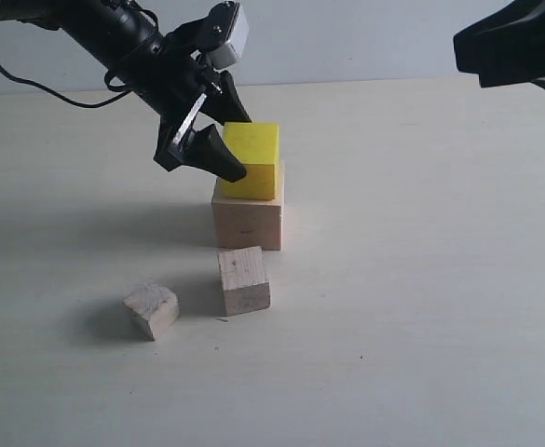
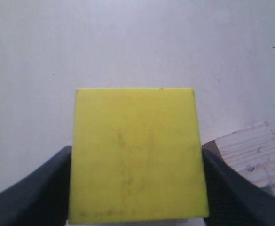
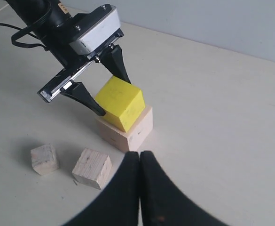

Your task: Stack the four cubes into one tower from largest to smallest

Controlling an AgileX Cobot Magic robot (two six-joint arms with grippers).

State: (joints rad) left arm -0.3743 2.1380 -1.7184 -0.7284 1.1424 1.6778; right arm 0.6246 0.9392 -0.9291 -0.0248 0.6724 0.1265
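Observation:
The bright yellow cube (image 1: 252, 160) (image 3: 121, 101) rests on the largest pale wood cube (image 1: 247, 222) (image 3: 128, 133), its corners turned slightly off the lower block's. My left gripper (image 1: 239, 144) (image 3: 113, 96) is shut on the yellow cube (image 2: 137, 155), one dark finger pressed against each side. The smaller plain wood cube (image 1: 244, 279) (image 2: 252, 153) (image 3: 92, 168) lies on the table in front of the stack. Left of it sits the smallest greyish cube (image 1: 151, 309) (image 3: 45, 158). My right gripper (image 3: 140, 155) is shut and empty, hovering well away at the right.
The pale tabletop (image 1: 421, 279) spreads wide around the blocks, with a light wall behind it. The left arm's black cable (image 1: 30, 84) loops through the air at the upper left. The right arm's dark body (image 1: 514, 42) hangs at the upper right.

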